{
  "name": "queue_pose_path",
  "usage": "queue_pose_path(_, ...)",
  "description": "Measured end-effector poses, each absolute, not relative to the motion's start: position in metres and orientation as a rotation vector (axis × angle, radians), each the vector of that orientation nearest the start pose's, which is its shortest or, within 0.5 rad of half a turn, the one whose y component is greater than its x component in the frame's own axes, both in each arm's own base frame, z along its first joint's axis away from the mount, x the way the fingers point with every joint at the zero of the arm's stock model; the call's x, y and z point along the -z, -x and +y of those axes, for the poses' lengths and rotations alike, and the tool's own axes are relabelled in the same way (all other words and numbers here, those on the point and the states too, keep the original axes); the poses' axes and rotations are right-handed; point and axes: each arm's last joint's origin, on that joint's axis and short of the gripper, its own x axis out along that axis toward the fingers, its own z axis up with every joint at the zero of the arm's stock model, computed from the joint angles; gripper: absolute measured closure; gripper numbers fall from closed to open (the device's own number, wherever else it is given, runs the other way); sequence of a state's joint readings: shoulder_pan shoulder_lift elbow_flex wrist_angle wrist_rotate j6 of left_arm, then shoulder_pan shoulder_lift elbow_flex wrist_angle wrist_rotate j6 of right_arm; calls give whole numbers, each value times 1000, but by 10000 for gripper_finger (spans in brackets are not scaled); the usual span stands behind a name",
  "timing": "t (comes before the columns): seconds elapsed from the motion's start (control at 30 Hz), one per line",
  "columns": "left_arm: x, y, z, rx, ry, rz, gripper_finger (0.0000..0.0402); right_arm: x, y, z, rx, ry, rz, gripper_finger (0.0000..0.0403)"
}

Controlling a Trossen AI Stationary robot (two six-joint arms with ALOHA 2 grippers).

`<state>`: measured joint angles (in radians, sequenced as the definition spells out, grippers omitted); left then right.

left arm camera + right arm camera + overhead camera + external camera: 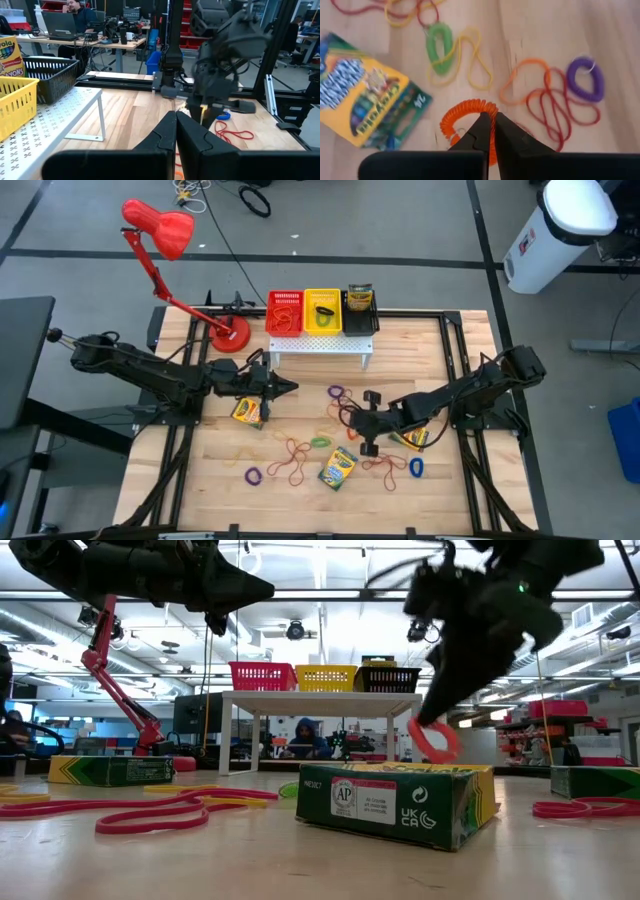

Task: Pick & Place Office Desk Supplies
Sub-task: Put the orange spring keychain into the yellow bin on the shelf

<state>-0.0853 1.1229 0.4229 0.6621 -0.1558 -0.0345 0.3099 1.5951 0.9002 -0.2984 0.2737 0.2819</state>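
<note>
Between our right pincer [491, 131] tips, clamped tight, hangs an orange coiled band [465, 117] above the counter [530, 30] (nearby crayon box [398, 801] reads "AP", "UKCA")

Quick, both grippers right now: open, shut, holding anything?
Left gripper: shut, empty, raised above the table near the white rack.
Right gripper: shut on the orange coil band, lifted off the table.

Your widest free room is the bare front left of the bench [215, 490]. Mid-bench is crowded: rubber bands [290, 460] and a crayon box [337, 468] lie close together beneath the right pincer [366, 423]. At the back, the white rack [318, 345] and red lamp [160, 240] block passage.
</note>
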Motion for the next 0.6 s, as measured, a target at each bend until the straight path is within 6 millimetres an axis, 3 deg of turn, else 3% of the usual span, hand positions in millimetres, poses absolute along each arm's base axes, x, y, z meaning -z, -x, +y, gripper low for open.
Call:
queue_pose_path(0.2, -226, -228, -15, -71, 30, 36, 390, -204, -304, 86, 183, 80, 926, 387)
queue_pose_path(0.37, -226, -228, -15, -71, 30, 36, 390, -239, -313, 81, 324, 194, 885, 387)
queue_pose_path(0.47, -226, -228, -15, -71, 30, 36, 390, -261, -322, 67, 430, 251, 830, 387)
queue_pose_path(0.6, -226, -228, -15, -72, 30, 36, 390, -289, -335, 34, 568, 296, 766, 387)
